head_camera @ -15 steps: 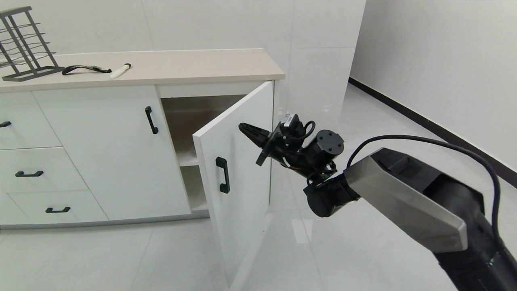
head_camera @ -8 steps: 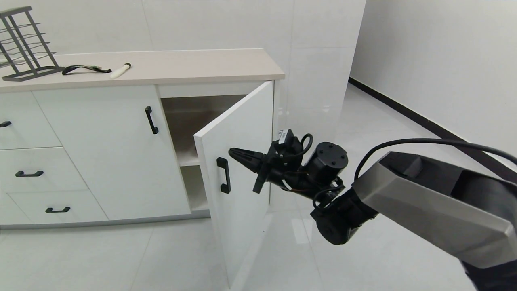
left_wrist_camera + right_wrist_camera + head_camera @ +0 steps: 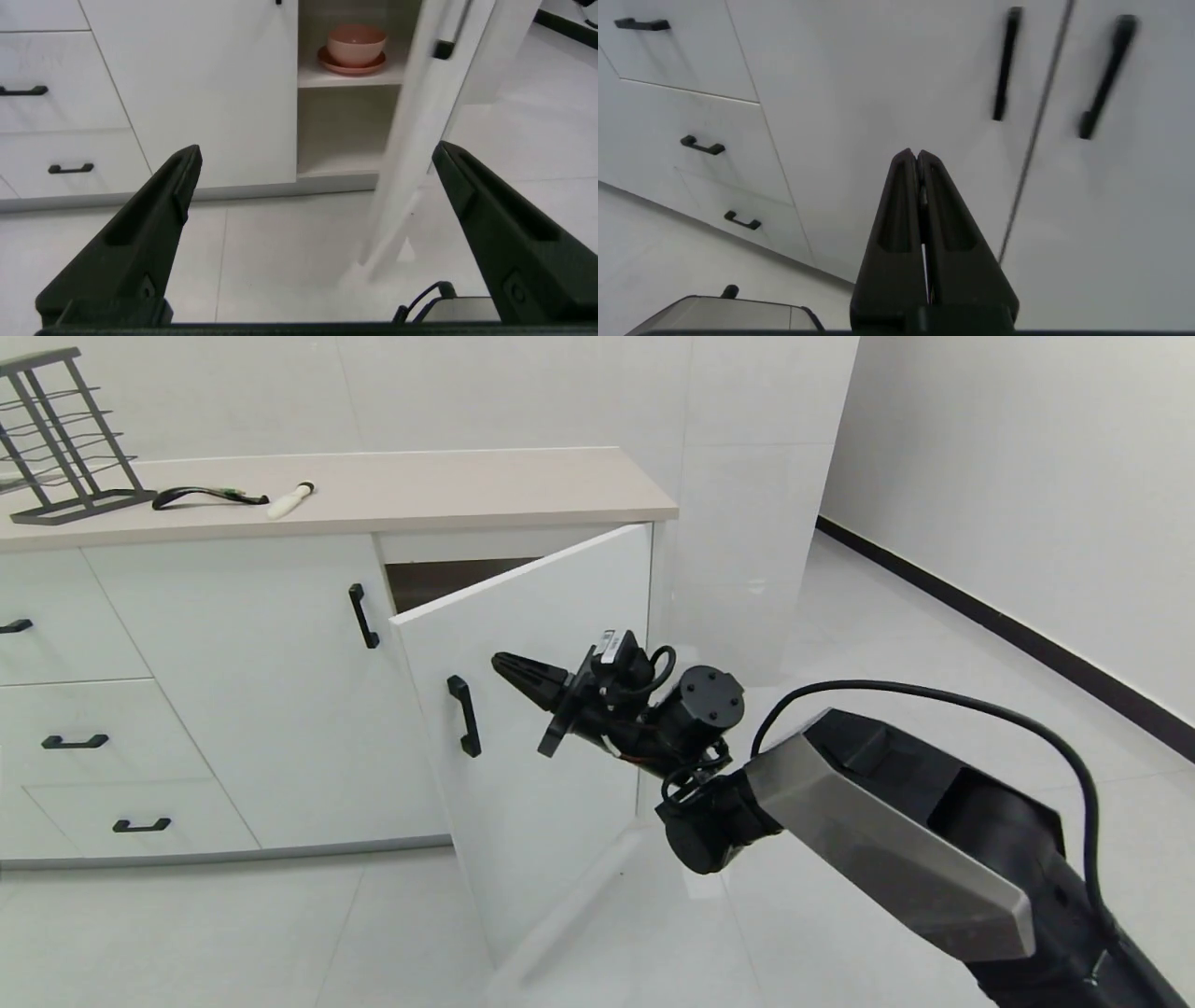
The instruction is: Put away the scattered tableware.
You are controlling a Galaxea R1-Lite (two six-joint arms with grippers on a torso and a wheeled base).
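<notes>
Door ajar, right gripper closed beside it; left gripper wide, empty. One bowl, one plate inside.

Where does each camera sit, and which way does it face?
Head: high, looking down at the cabinet; right arm and shut right pincer show before the door.
Left wrist: low, facing the open shelf with the bowl; open left pincer frames it.
Right wrist: faces the cabinet front along its own shut pincer.
Shared: head and left wrist both show the door.
</notes>
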